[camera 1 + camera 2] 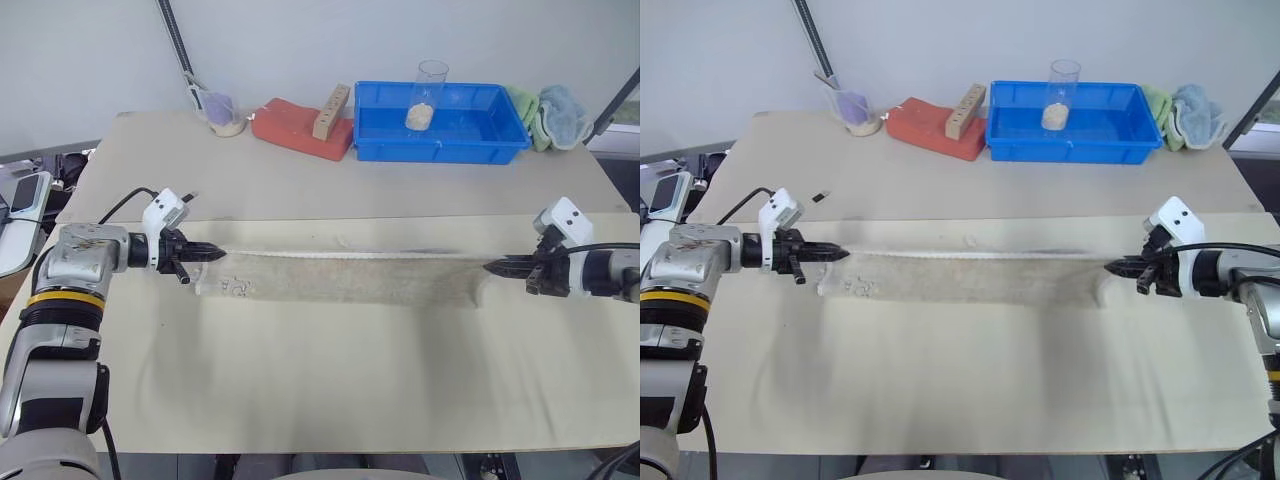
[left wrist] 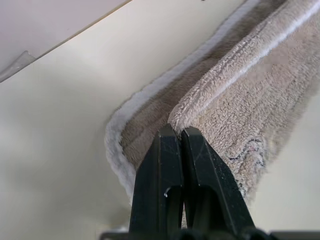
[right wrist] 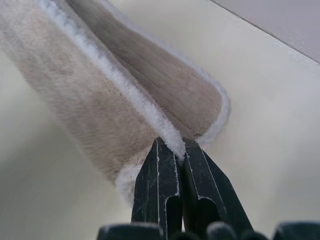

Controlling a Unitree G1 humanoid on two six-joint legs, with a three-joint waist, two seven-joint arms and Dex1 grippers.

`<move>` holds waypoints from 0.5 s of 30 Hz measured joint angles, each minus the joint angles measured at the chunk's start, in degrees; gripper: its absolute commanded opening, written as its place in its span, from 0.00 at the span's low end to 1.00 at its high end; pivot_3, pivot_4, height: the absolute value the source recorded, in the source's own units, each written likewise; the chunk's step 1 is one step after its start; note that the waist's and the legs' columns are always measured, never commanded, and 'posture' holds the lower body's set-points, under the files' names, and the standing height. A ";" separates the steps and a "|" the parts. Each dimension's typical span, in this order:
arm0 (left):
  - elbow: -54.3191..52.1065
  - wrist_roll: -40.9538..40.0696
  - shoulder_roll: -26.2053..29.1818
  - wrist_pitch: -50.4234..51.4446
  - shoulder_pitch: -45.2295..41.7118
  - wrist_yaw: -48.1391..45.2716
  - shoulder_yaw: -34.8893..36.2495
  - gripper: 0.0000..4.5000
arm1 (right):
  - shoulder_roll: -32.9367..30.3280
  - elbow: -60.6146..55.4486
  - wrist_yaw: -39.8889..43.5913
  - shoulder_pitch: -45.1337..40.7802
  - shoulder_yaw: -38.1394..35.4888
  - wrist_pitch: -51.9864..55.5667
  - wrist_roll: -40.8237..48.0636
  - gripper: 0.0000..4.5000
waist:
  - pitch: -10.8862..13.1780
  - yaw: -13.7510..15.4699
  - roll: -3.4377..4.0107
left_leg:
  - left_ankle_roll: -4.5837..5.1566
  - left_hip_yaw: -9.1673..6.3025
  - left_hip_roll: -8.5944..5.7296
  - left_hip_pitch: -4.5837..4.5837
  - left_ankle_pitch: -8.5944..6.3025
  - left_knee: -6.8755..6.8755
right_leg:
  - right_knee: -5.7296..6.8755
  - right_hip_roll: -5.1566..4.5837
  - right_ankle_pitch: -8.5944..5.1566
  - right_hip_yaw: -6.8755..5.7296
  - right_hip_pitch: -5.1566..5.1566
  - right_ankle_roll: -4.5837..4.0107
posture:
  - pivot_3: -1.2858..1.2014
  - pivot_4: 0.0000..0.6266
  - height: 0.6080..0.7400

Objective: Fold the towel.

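Towel [image 1: 340,278] stretched between clamped grippers; wrist views reveal doubled layers.

The towel's [image 1: 350,278] dark mark [image 1: 238,288] (near one corner) is too small to read.

Both eye views look forward and down over the same worktop [image 1: 330,380]. Each wrist view looks closely along its own fingers [image 2: 172,165] at the towel [image 1: 350,278].
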 measured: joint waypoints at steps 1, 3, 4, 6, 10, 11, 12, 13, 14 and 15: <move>0.49 0.40 -0.33 -0.02 -0.22 0.21 -0.18 0.00 | 0.14 0.60 -0.22 -0.48 0.36 0.00 -0.19 0.00 | 0.00 -0.02 0.00 | 0.00 0.00 0.00 0.00 0.00 0.00 | 0.02 0.01 0.00 0.00 -0.02 0.00 | 0.52 0.24 1.00; 1.80 0.90 -0.90 -0.37 -0.60 0.99 -0.26 0.00 | 1.12 1.67 -0.84 -1.67 0.52 0.00 -0.69 0.08 | 0.00 -0.06 0.00 | 0.00 -0.01 0.01 0.00 0.00 0.00 | 0.04 0.01 0.00 0.00 -0.04 0.00 | 0.52 0.24 1.00; 2.59 1.20 -1.36 -0.84 -0.98 1.59 -0.25 0.07 | 1.53 2.06 -1.45 -2.02 0.53 0.00 -0.97 0.16 | 0.00 -0.03 0.00 | 0.00 -0.01 0.00 0.00 0.00 0.01 | 0.06 0.01 0.00 0.00 -0.04 0.00 | 0.52 0.24 1.00; 4.32 2.02 -2.04 -1.27 -1.83 3.57 -0.22 0.22 | 2.25 2.93 -2.67 -2.56 0.55 -0.01 -1.72 0.29 | 0.00 0.05 0.00 | 0.00 -0.02 -0.01 -0.05 0.00 0.03 | 0.06 0.00 0.00 -0.01 -0.06 0.00 | 0.52 0.24 1.00; 5.50 2.62 -2.03 -2.51 -1.87 5.12 -0.02 0.65 | 3.30 4.36 -5.03 -3.26 0.33 -0.89 -2.96 0.59 | 0.00 0.05 0.00 | -0.01 -0.02 -0.03 -0.07 0.01 0.04 | 0.08 -0.02 0.00 -0.01 -0.08 0.00 | 0.52 0.24 1.00; 5.52 2.73 -2.03 -2.81 -1.87 5.32 -0.02 0.76 | 3.74 4.73 -5.83 -3.75 0.23 -1.64 -3.39 0.67 | 0.00 0.05 0.00 | -0.01 -0.01 -0.04 -0.08 0.01 0.04 | 0.08 -0.03 0.00 0.00 -0.11 0.00 | 0.52 0.24 1.00; 5.56 2.83 -2.03 -3.36 -1.87 5.70 0.09 0.86 | 3.99 5.01 -6.63 -4.04 0.04 -2.37 -3.58 0.74 | 0.00 0.04 0.01 | -0.01 -0.01 -0.04 -0.07 0.01 0.04 | 0.08 -0.03 0.00 0.00 -0.11 0.00 | 0.52 0.24 1.00; 5.60 2.86 -2.03 -3.85 -1.88 6.27 0.52 0.99 | 4.07 5.21 -7.58 -4.21 -0.54 -3.31 -3.86 0.84 | 0.00 0.04 0.00 | -0.01 -0.01 -0.03 -0.07 0.01 0.04 | 0.09 -0.02 0.00 0.00 -0.11 0.00 | 0.52 0.24 1.00; 5.65 2.87 -1.99 -4.21 -1.88 6.51 0.94 1.00 | 4.07 5.24 -8.17 -4.22 -1.33 -3.98 -4.08 0.90 | 0.00 0.04 0.01 | -0.01 -0.02 -0.03 -0.07 0.01 0.04 | 0.10 -0.02 0.00 0.00 -0.12 0.00 | 0.52 0.24 1.00; 5.58 2.80 -1.97 -4.44 -1.88 6.57 1.31 1.00 | 4.06 5.00 -8.73 -4.01 -2.47 -4.38 -4.02 0.98 | 0.00 0.04 0.01 | -0.01 -0.01 -0.03 -0.08 0.01 0.04 | 0.11 -0.02 0.00 0.00 -0.13 0.00 | 0.52 0.24 1.00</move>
